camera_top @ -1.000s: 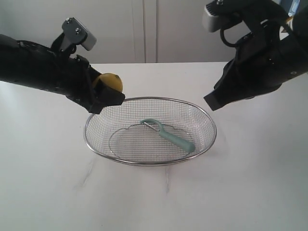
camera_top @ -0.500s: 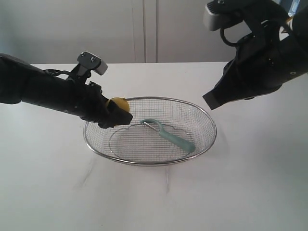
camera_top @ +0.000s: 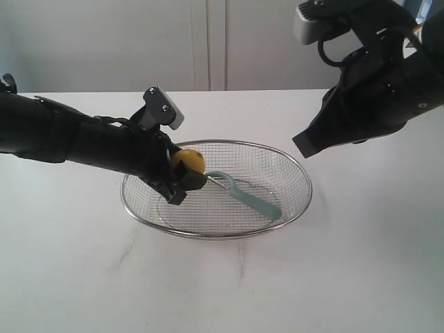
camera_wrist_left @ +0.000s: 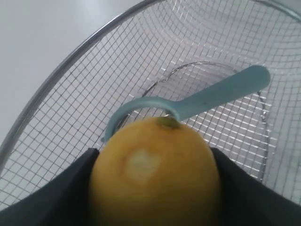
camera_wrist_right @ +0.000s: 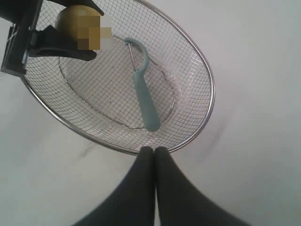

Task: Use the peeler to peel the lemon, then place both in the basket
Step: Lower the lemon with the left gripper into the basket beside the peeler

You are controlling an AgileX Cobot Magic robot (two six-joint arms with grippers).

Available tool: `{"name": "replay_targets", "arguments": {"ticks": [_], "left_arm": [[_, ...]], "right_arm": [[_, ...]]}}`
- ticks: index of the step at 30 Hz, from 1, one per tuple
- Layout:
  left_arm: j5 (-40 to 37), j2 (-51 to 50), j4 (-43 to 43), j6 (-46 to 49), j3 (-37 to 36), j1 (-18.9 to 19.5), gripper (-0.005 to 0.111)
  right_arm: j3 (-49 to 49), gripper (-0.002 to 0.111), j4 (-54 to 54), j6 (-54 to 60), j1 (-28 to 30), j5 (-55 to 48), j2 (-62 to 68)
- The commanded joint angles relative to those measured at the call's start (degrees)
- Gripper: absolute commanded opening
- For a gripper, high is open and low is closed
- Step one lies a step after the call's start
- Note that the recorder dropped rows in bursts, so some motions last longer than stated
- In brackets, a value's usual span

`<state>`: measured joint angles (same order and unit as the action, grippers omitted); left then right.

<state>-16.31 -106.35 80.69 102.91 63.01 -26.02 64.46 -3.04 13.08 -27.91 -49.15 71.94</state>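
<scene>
My left gripper (camera_top: 182, 177) is shut on the yellow lemon (camera_top: 189, 161) and holds it low over the left part of the wire basket (camera_top: 216, 234). Up close, the lemon (camera_wrist_left: 155, 172) fills the space between the black fingers (camera_wrist_left: 70, 193), just above the mesh. The teal peeler (camera_top: 244, 195) lies inside the basket, its blade head near the lemon. From the right wrist view the peeler (camera_wrist_right: 143, 94) and the basket (camera_wrist_right: 207, 94) sit below. My right gripper (camera_wrist_right: 154, 149) is shut and empty, raised to the right of the basket (camera_top: 305, 146).
The basket stands on a white table (camera_top: 347, 277). A pale wall with cabinet seams (camera_top: 216, 41) runs behind the table.
My left gripper has carried the lemon rightward and down, from higher up over the basket's left part to low above the mesh. The right arm has stayed still.
</scene>
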Motion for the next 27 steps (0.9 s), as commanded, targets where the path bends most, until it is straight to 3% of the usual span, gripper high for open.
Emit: {"name": "replay_targets", "arguments": {"ticks": [1, 27], "left_arm": [[0.1, -1.6, 1.6, 1.5, 0.4, -0.4, 0.0], [-0.5, -2.4, 1.5, 2.6, 0.4, -0.4, 0.0]], "right_arm": [[0.1, 0.0, -0.1, -0.3, 0.0, 0.6, -0.4], [0.1, 0.0, -0.4, -0.3, 0.0, 0.5, -0.4]]}}
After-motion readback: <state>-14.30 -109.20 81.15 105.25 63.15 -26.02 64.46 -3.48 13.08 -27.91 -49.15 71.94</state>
